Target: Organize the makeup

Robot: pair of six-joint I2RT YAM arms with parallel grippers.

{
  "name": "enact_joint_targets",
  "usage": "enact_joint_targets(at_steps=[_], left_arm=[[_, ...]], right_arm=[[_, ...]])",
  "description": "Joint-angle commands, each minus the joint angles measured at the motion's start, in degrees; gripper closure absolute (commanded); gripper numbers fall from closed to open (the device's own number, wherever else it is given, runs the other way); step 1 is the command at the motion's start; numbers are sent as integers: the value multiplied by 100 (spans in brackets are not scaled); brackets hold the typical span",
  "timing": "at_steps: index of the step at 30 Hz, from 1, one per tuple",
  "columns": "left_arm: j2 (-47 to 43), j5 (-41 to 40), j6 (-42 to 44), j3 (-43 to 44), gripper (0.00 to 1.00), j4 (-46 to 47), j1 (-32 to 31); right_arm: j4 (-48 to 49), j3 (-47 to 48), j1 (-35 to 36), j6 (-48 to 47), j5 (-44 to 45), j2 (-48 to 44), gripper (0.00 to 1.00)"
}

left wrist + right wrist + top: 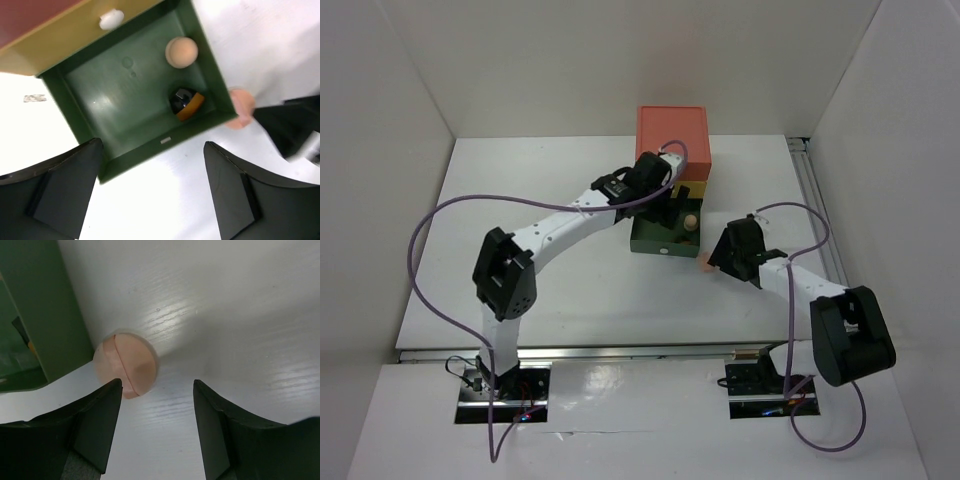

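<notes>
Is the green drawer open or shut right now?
Open. The green drawer is pulled out from the box, its inside exposed, a peach sponge lying in it.

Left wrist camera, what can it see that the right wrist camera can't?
Only the left wrist view shows the round peach sponge sitting inside the green drawer, and the yellow drawer with its white knob. Only the right wrist view shows the thin line running across the face of the sponge on the table. Both views show the green drawer's wall and that second sponge lying on the white table right beside it.
</notes>
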Motion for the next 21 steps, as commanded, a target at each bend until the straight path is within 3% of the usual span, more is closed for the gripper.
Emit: enact_joint_targets(at_steps=[1,8,9,12,13,15,21], left_arm=[[-954,123,51,-329,4,215,-61],[-2578,-156,-178,-1690,0,505,-61],[-2947,-280,-256,-2015,0,506,-61],[-3099,-351,-309,-2228,0,506,53],[-3161,-421,-362,-2281,0,506,53],[-3232,-474,-433,-2343,0,444,202],[-3355,-325,-494,-2528,0,444,632]], right_arm=[[557,-84,-35,127,-196,275,34],[909,-84,-35,127,-424,785,44],[1040,-84,-35,127,-485,837,55],[1041,-84,18,127,-486,838,63],[980,-84,18,179,-434,838,85],[796,-32,18,232,-162,637,100],[-214,240,18,127,937,-661,100]])
